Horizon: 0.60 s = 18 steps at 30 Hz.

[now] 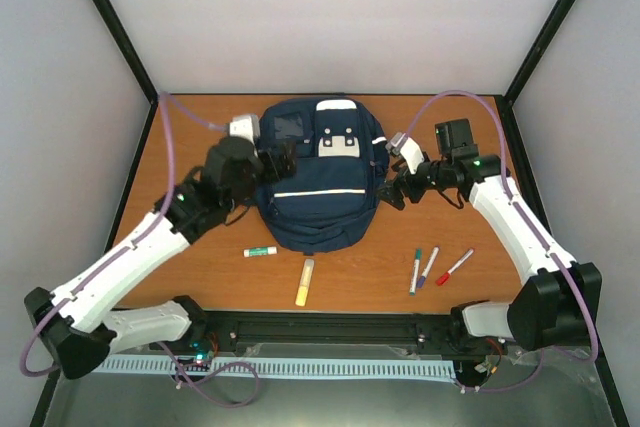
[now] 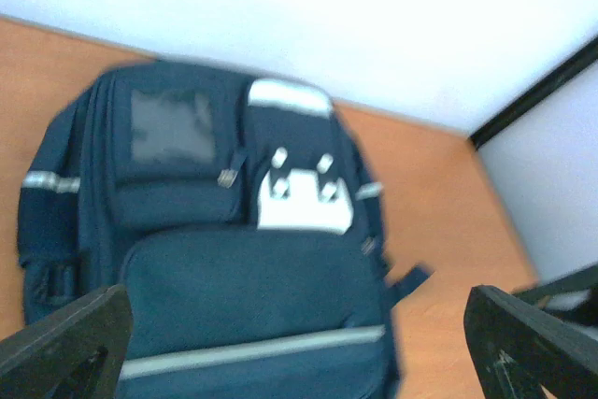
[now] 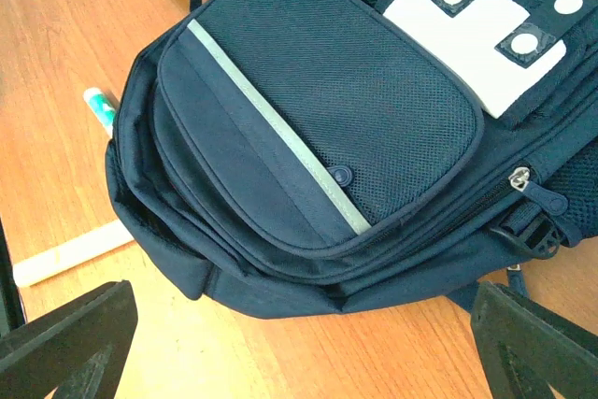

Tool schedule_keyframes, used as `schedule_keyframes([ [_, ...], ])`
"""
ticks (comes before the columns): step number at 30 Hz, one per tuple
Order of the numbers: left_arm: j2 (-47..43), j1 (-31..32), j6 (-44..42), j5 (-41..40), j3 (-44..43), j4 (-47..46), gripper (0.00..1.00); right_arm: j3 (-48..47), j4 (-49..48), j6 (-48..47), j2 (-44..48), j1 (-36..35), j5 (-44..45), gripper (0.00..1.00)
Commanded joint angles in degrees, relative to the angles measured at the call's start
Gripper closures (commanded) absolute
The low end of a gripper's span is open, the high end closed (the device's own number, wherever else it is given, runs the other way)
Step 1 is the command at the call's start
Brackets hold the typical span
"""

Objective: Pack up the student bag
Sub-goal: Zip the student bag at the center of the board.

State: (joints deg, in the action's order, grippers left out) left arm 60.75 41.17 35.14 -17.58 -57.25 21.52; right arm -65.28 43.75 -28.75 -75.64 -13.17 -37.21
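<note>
left pincer (image 1: 276, 161): jaws wide apart, nothing between them. It sits at the bag's left flank near the top end, and it doesn't touch the fabric.
left wrist view: bag (image 2: 234, 277) fills the frame between the two fingers (image 2: 70, 343), front side up. The picture is blurred, so no detail on the zips.
right pincer (image 1: 392, 187): jaws also apart and empty. It is just beside the bag's right edge, about mid-length.
right wrist view: looks down on the mesh front pocket (image 3: 374, 91). A zip pull (image 3: 517, 178) on the side seam is near the right finger (image 3: 537, 343) and looks closed.
bag: centre of the surface (image 1: 180, 137), between both pincers. It lies on its back with the top toward the far wall and the bottom toward the arm bases.
why that pose: my read is that front-up keeps the pockets and zips reachable from above. With one arm on each flank, one can hold the fabric while the other works a zip.
why jaws apart: likely staged for a first grab on the bag. No compartment looks open yet, so packing hasn't got far.
glue stick (image 1: 260, 251): on the surface just off the bag's bottom-left corner.
yellow marker (image 1: 304, 281): near the bottom edge, toward the bases.
three pens (image 1: 428, 267): green, purple and red, grouped near the right arm and apart from the bag.
why loose items sit there: they are spread singly in the near strip, so each looks pickable without nudging a neighbour.
risk: soft fabric may slide or bunch when a zip is pulled.
</note>
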Motion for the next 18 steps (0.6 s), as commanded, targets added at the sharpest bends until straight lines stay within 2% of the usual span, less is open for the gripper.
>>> schedule_keyframes([
  [1,4.5,-0.1,12.6,-3.8,-24.1,21.1,0.00,2.4,-4.4,2.8,0.7,-0.2,-1.0,0.00],
  [4,8.8,-0.1,15.2,-2.2,-33.5,27.5,0.00,5.2,-7.3,3.4,1.8,-0.2,5.0,0.00],
  [8,12.0,-0.1,18.4,3.1,-40.6,28.7,0.00,7.8,-11.0,4.3,2.9,-0.2,11.4,0.00],
  [13,15.1,0.0,17.8,6.9,-50.2,30.0,0.00,6.6,-10.5,4.5,0.6,-0.2,12.5,0.00],
  [18,13.5,0.8,14.4,6.8,-50.8,25.2,0.00,7.2,-10.3,4.1,-0.9,-0.2,13.8,0.00],
])
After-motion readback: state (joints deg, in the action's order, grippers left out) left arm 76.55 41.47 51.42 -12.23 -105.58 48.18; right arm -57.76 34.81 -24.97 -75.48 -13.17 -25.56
